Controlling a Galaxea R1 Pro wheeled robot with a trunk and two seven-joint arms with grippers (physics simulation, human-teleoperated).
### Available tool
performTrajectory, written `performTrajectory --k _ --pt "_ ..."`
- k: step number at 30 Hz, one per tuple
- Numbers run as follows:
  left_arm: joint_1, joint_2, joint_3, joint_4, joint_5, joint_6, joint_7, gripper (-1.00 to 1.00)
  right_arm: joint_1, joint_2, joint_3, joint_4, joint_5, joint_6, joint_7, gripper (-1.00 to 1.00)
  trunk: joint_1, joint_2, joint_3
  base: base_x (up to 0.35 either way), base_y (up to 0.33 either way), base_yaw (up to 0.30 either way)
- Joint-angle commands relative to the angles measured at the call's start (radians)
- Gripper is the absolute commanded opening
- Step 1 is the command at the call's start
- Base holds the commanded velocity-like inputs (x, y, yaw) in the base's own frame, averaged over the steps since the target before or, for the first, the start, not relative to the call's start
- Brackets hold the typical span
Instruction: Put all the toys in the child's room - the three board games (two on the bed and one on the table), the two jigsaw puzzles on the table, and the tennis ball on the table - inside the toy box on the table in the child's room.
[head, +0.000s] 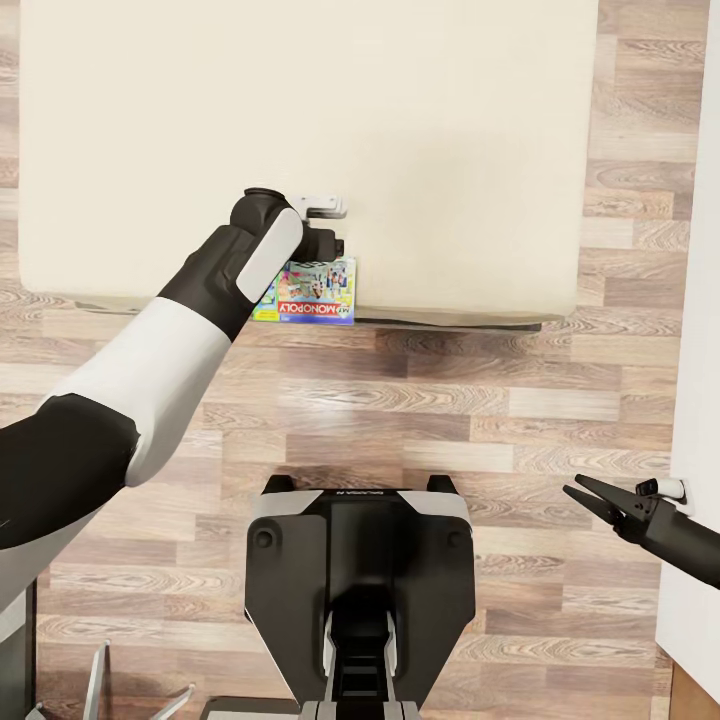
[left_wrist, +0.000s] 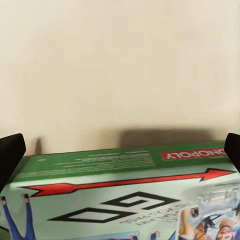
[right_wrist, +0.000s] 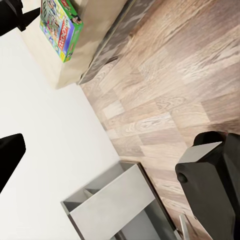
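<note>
With its fingers spread either side of the multicoloured Monopoly board game box (head: 312, 292) at the beige bed (head: 450, 150) edge, the left gripper (left_wrist: 120, 150) could nudge it floorward; the right gripper (head: 600, 497) hangs open.

Home interior, bedroom, prob. child's room; simulator render. Large low bed (head: 300, 150) w/ plain beige mattress takes upper part of head view, grey frame edge along its lower side. Wood-plank laminate floor (head: 450, 400) in mixed brown/grey tones below and right of bed. Colourful Monopoly board game (head: 310, 292) lies at mattress edge, centre-left. White wall (head: 700, 300) along right edge. Domestic furnishing, toy-type item; no work gear.
</note>
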Motion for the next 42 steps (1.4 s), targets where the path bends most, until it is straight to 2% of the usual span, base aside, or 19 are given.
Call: performTrajectory --k 1,42 --pt "-0.001 0.000 -0.003 -0.001 0.011 0.001 0.010 1.00 0.000 0.000 -0.001 0.000 0.003 0.003 0.005 1.00 0.001 -0.002 -0.001 0.000 0.000 0.000" --pt "-0.001 0.003 0.000 -0.002 0.010 0.001 0.011 1.00 -0.001 0.001 -0.002 0.000 0.004 0.003 0.005 1.00 0.001 -0.002 -0.001 -0.013 0.000 0.000"
